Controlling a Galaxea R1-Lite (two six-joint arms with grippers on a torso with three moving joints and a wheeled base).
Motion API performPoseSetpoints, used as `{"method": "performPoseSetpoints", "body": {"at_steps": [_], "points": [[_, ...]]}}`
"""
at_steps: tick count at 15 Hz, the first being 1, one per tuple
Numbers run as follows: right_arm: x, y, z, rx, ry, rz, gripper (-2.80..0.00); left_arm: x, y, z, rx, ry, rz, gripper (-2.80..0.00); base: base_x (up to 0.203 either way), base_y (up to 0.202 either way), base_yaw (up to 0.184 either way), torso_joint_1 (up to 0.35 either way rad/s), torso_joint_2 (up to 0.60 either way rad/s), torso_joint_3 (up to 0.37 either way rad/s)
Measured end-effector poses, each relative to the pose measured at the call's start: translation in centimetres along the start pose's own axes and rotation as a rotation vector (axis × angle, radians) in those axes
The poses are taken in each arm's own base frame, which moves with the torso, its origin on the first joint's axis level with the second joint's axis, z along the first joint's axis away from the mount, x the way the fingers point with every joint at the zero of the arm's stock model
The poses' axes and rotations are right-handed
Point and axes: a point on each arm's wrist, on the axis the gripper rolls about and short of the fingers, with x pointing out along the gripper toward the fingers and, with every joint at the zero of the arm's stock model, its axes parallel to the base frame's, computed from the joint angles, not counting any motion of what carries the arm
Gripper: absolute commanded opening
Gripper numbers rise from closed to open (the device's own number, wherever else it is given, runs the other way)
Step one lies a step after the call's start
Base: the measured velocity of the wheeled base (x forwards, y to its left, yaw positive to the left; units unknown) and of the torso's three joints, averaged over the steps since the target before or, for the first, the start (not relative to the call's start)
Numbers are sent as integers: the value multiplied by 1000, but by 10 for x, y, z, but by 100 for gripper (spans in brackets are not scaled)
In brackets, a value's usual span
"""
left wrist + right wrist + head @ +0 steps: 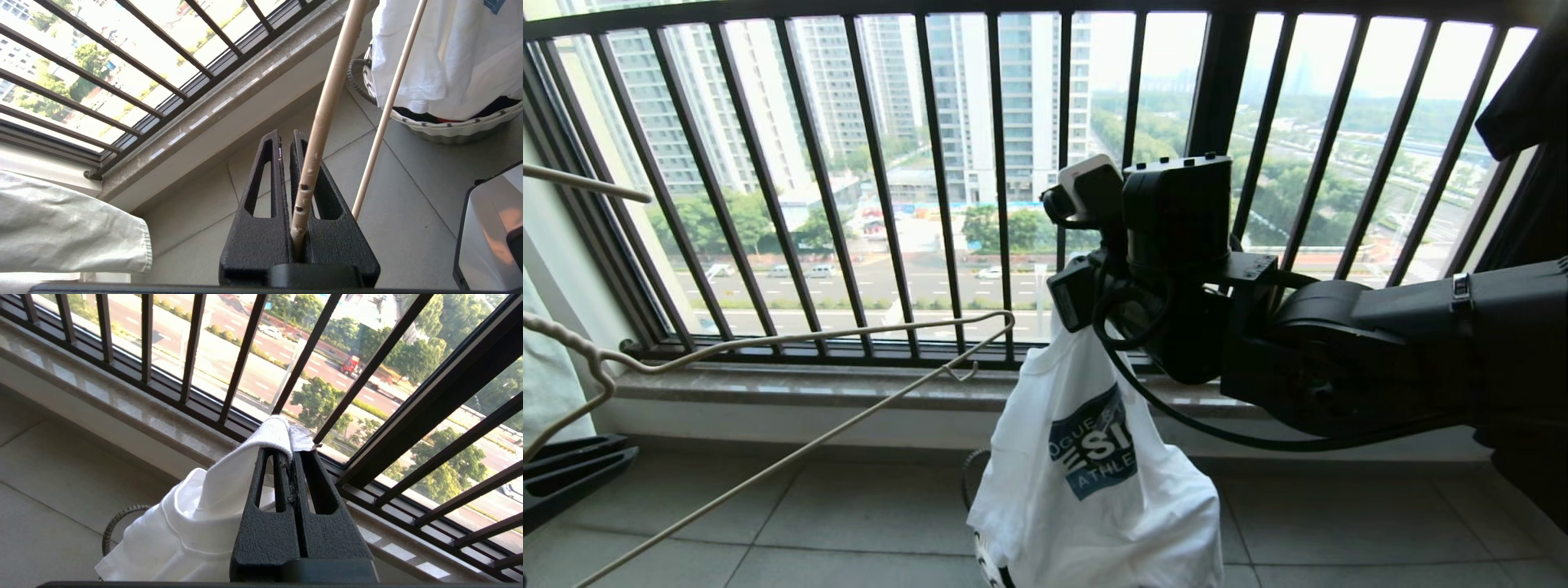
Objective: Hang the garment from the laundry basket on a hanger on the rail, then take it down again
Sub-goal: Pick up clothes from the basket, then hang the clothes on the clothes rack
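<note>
By the black balcony railing (939,188), my right gripper (292,457) pinches the white T-shirt with the blue logo (1086,465) above the round woven basket (449,128). My left gripper (286,141) clamps the thin cream wire hanger (849,335).

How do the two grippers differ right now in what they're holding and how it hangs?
The left gripper is shut on the thin, stiff wire hanger, which sticks out sideways; the right gripper is shut on the soft white T-shirt, which droops straight down toward the laundry basket. The left one pinches a bare rod; the right one pinches bunched cloth at the shirt's top. Both have their fingers closed, near the black railing.
</note>
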Motion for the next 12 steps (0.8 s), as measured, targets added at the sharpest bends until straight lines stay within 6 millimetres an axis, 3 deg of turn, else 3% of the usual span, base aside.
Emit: {"method": "performPoseSetpoints", "body": {"at_steps": [12], "points": [[-2, 0, -2, -7, 8, 1, -280, 6, -1, 1, 4, 21, -14, -280, 0, 0, 0, 2, -3, 17]]}}
